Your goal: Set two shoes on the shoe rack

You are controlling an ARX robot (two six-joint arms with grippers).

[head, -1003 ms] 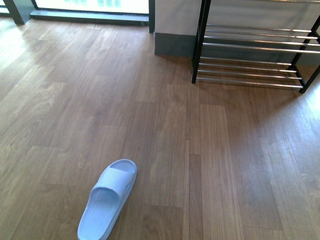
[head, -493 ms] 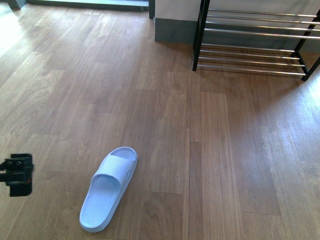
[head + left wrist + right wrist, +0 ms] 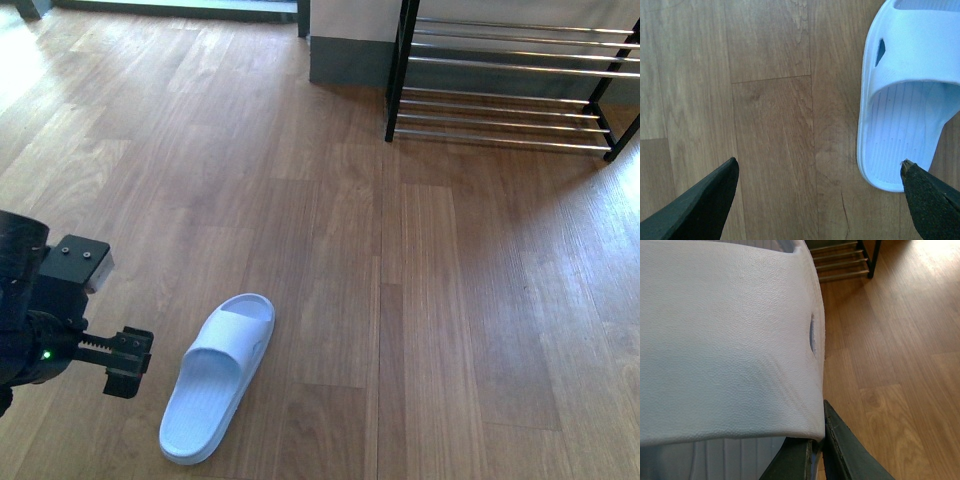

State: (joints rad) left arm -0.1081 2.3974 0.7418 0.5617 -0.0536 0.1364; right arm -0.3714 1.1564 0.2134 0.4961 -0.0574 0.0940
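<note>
Left arm now fills the front view's lower corner, where half a second ago only its tip showed, and its left end effector (image 3: pixel 818 165) hangs with fingers spread wide and nothing between them. A pale blue slide (image 3: pixel 215 380) lies flat on the wooden floor (image 3: pixel 450 300), well apart from the shoe rack (image 3: pixel 400 75), nearer the robot and off to the rack's left. The left arm sits further still from the rack on that same side.

A second slide (image 3: pixel 730 340) fills the right wrist view, and the right end effector (image 3: pixel 820 450) appears clenched on the edge of its strap, with the rack seen beyond.

Both slides are one-piece moulded foam. Each has a broad pebbled strap with a small side vent, and the floor slide's ribbed footbed is plain to see.

In the left wrist view one fingertip sits at the slide's end rim while the other hangs over bare boards. Closing from there would likely nudge the light shoe across the smooth floor rather than catch it. The edge-held second slide could swing or slip. The rack's thin, spaced bars give a soft sole little to settle on.
</note>
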